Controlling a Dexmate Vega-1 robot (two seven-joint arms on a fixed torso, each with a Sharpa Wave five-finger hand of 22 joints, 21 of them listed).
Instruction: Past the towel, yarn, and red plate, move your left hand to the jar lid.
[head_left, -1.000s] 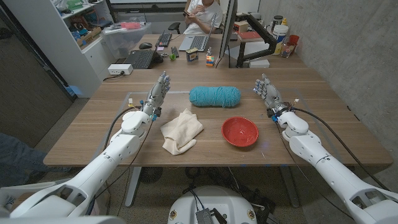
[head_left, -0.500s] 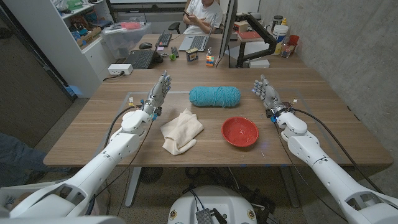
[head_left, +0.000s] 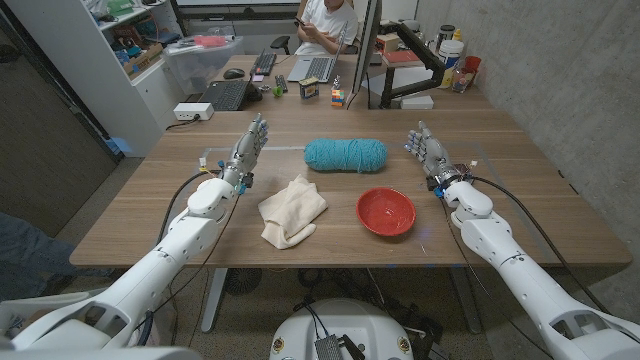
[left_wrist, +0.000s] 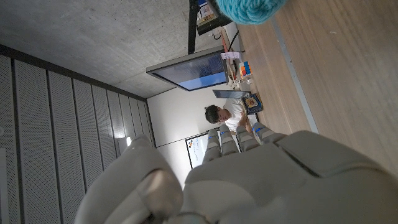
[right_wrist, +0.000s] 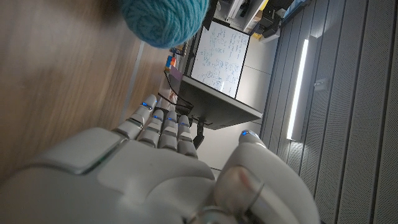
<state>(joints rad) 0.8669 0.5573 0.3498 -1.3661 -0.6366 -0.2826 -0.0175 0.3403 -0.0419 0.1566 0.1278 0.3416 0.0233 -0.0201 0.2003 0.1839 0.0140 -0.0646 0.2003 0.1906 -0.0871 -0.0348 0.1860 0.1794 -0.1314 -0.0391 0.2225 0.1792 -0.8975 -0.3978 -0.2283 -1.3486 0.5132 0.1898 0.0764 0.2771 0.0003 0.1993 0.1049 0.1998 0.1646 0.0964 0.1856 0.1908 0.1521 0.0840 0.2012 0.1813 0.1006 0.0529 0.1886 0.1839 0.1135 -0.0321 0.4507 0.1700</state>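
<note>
Close to us lie the towel (head_left: 291, 210) and the red plate (head_left: 386, 211), side by side on the wooden table (head_left: 150, 210); a bit farther back sits the blue yarn (head_left: 345, 154); our left hand (head_left: 248, 153) has slid a little forward and to our left since a moment ago, and now it is beside the yarn, fingers straight and apart, holding nothing; our right hand (head_left: 428, 150) has stayed where it was, fingers also apart and empty; we cannot find a jar lid on the table, so we think the hand must keep reaching farther back to look for it.
</note>
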